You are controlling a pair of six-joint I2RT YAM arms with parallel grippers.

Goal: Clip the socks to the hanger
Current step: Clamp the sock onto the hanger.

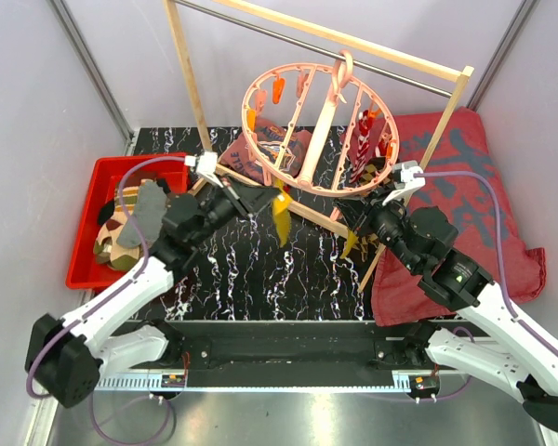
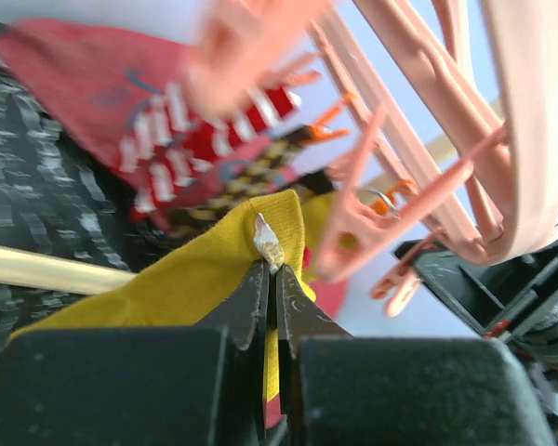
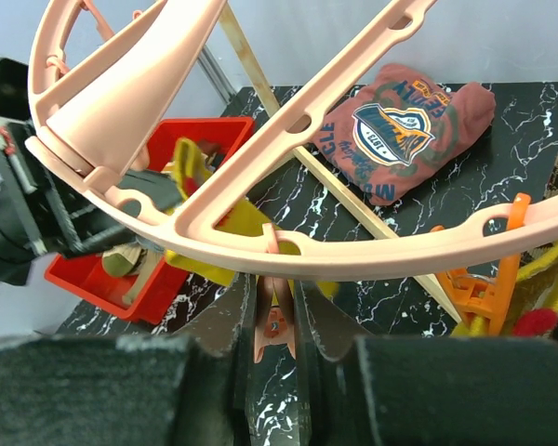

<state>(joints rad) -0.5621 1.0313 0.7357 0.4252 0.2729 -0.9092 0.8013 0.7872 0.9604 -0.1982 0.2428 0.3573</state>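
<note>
left gripper: clamped tight on the edge of the yellow sock
yellow sock: held up just under the hanger rim (near a clip)
right gripper: nearly closed, pinching a pink clip under the rim
hanger: hooked on the wooden rack, tilted; striped sock hanging from it
red bin: left on the bench, holding brown-and-beige sock and grey sock

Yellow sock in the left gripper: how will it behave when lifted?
Probably floppy: the yellow sock hangs in a fold below the left gripper. Likely light, since a narrow pinch at its edge carries it. Its free end may swing.
</note>
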